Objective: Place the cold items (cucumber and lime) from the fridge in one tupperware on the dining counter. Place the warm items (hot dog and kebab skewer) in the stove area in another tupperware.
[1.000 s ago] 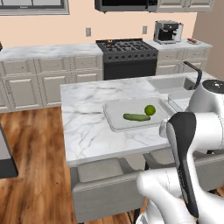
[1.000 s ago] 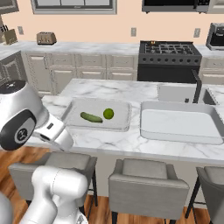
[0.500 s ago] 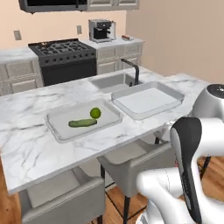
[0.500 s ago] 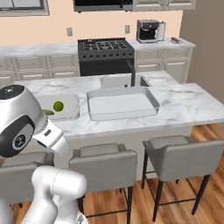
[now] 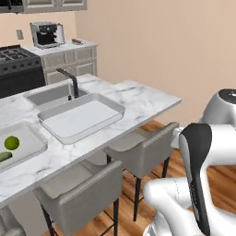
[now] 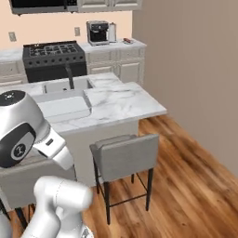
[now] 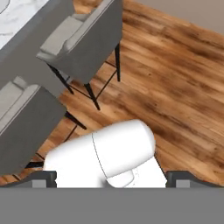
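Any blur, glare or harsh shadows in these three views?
Left base view: soft, slightly blurred; empty tupperware and lime evenly lit, no glare. Right base view: flat light, faint shadows under the stool. Hand view: wood floor softly blurred, no glare.

Three cameras around the dining counter (image 5: 138, 99)

Both base views look forward and down from behind the arm, left close over the counter's stool side, right farther back past its end toward the bare wall; they share counter, sink (image 5: 48, 94) and stools (image 6: 122, 153). The hand view faces down at stools and floor (image 7: 175, 78) beside the counter.
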